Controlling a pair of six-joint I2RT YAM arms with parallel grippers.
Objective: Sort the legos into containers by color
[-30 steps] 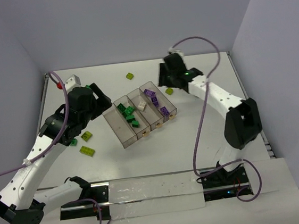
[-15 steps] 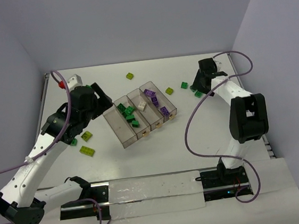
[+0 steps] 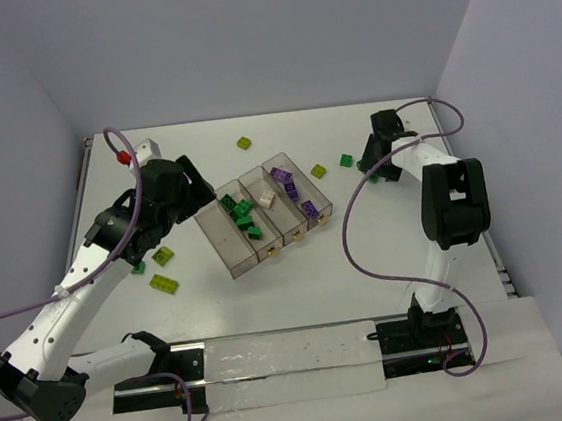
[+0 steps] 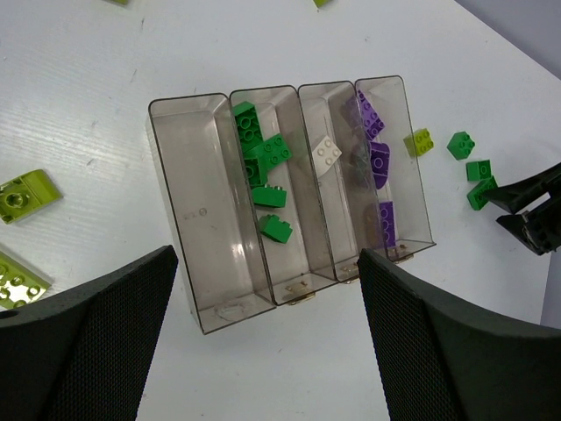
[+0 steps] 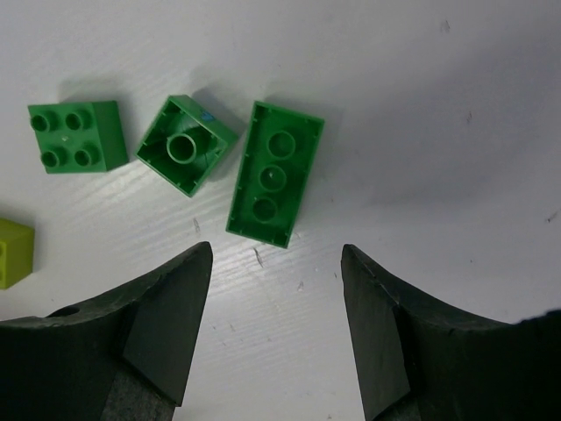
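Hovering near the far right edge of the white worktop point(image 3: 299, 289), the right gripper point(image 5: 273, 285) is holding half-parted, empty jaws above a long dark green plastic brick point(image 5: 274, 173), underside up. Pick step is starting; the next move likely calls for descending astride it. The left gripper point(image 4: 266, 263) is hanging wide open, empty, over the smoky clear four-compartment tray point(image 4: 197, 202) mid-worktop.

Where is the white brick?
Left wrist view: the white brick lies in the tray, third compartment from the left, between the green bricks and the purple bricks.

White table point(image 3: 299, 289): tray point(image 3: 220, 239), loose legos point(image 3: 163, 283) (roughly eight, some hidden).
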